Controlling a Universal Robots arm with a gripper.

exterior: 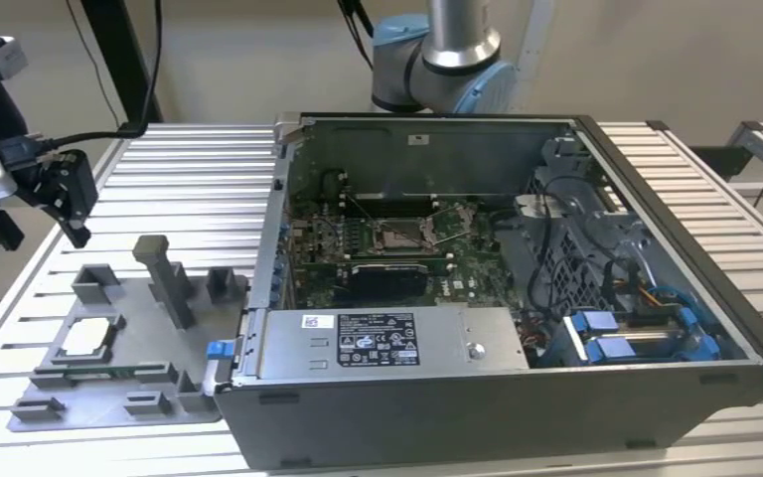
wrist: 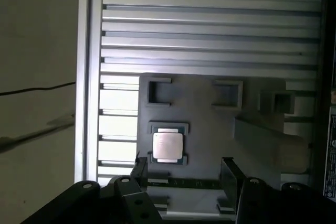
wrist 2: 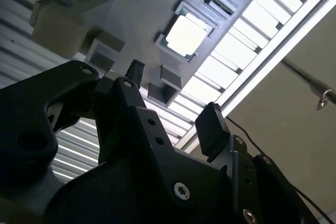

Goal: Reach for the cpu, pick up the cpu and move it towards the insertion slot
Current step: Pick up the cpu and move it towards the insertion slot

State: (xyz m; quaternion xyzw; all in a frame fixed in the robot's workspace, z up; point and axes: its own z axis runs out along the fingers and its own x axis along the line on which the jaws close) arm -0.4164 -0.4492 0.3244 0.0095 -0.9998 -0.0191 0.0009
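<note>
**Hovering open-handed over the fixture, cpu still seated**

Exterior view: the open computer case [exterior: 515, 397] holds the green motherboard, with the insertion slot [exterior: 401, 236] near its centre. At the exterior view's left, the grey fixture plate [exterior: 90, 393] cradles the cpu [exterior: 86, 338] in a square recess. My gripper [exterior: 75, 224] hangs above the plate's far end, holding nothing.

First wrist view: the cpu [wrist: 167, 147] lies flat, silvery face up, edges parallel to its recess. Being square, it shows no long axis.

Second wrist view: the fingers [wrist 2: 212, 127] are spread wide, apart from the chip.
</note>
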